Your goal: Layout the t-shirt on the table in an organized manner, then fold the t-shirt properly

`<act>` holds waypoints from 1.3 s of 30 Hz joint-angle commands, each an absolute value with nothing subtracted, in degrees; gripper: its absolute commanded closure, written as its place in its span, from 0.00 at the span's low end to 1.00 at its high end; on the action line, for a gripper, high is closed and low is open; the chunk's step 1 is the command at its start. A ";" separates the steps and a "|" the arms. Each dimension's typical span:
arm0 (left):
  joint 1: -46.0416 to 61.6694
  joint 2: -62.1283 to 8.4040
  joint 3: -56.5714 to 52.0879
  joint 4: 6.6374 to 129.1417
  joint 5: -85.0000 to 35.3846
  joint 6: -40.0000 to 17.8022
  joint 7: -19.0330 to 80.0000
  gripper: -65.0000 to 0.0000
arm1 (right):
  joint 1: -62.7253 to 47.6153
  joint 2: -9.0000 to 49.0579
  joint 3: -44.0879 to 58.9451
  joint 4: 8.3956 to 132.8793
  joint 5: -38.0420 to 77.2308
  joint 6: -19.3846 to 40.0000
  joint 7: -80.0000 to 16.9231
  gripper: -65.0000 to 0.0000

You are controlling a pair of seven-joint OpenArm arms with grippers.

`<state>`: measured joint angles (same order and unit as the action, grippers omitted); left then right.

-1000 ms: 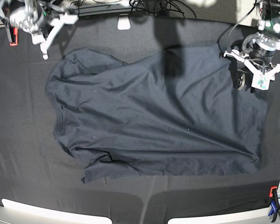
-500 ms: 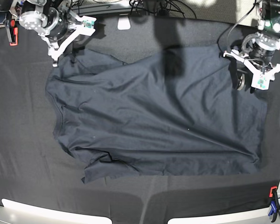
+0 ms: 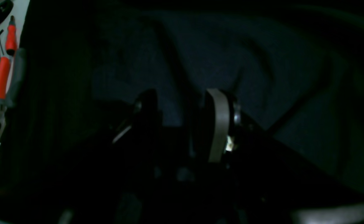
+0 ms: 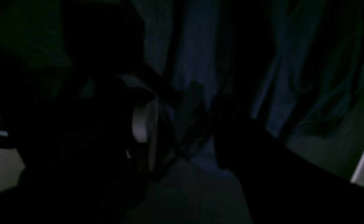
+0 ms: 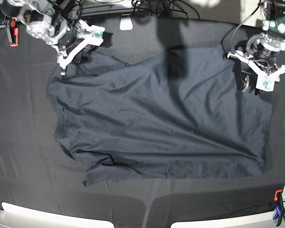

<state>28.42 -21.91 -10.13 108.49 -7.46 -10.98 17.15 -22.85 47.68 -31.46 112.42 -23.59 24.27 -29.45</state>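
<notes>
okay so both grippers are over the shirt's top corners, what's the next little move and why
Probably lower the right gripper onto the bunched corner of the t-shirt beneath it and close. Its jaws are open above a rumpled sleeve, and the left gripper also waits open at the opposite corner.

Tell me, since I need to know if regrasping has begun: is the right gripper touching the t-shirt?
Cannot tell. In the base view the right gripper stands open over the t-shirt at its far corner, but contact or a gap is not plain; the right wrist view is too dark.
</notes>
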 commanded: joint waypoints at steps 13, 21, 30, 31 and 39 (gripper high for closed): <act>28.56 -22.55 -10.48 109.65 -7.51 -10.68 15.84 0.65 | -19.68 44.42 -31.16 111.72 -23.53 25.08 -27.90 0.73; 28.58 -22.52 -10.48 109.65 -7.51 -10.66 15.86 0.65 | -16.62 42.70 -31.16 107.74 -17.74 25.08 -28.47 0.74; 28.58 -22.55 -10.48 109.65 -7.51 -10.68 16.73 0.65 | -15.55 38.72 -31.16 107.70 -13.45 25.28 -28.71 0.76; 28.58 -22.55 -10.48 109.65 -7.51 -10.68 16.73 0.65 | -15.51 38.74 -31.16 107.72 -13.47 25.28 -28.97 0.80; 28.60 -22.55 -10.48 109.65 -7.51 -10.68 17.12 0.65 | -15.40 39.29 -31.16 109.47 -18.02 24.43 -33.04 1.00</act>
<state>28.56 -21.91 -10.13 108.49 -7.44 -10.98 18.09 -15.88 38.35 -31.46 108.27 -17.85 25.08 -33.50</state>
